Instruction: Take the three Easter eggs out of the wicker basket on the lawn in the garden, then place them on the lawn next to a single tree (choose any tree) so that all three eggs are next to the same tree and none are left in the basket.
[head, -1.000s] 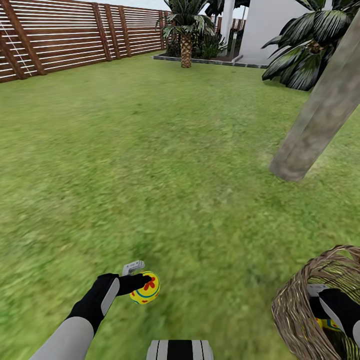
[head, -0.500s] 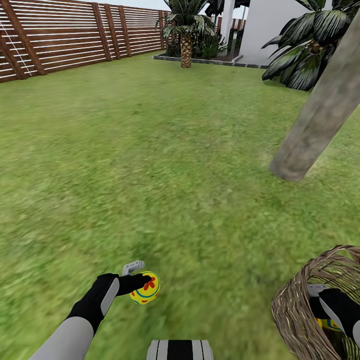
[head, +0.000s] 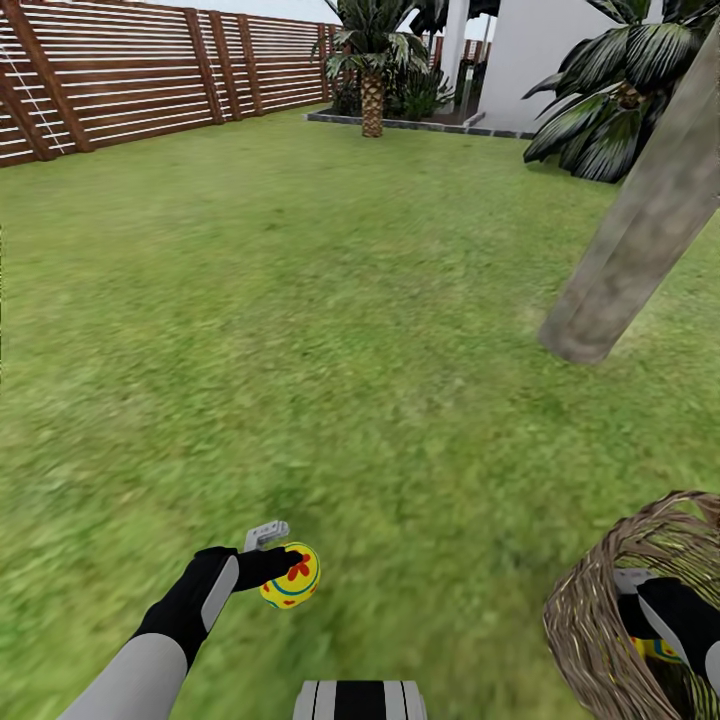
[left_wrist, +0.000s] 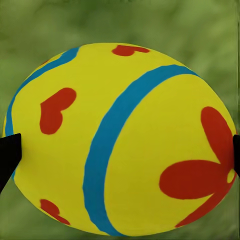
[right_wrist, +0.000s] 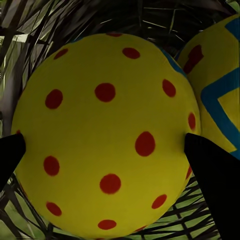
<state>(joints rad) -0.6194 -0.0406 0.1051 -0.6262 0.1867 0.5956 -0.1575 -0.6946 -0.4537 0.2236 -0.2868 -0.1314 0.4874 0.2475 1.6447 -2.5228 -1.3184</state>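
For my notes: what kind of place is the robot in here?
Most likely a fenced home garden: a wide lawn, a brown slatted wooden fence, a palm beside a white house, and a bare tree trunk.

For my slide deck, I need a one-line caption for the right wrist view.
Right tool closed around a red-dotted yellow Easter egg inside the wicker basket, a second egg beside it.
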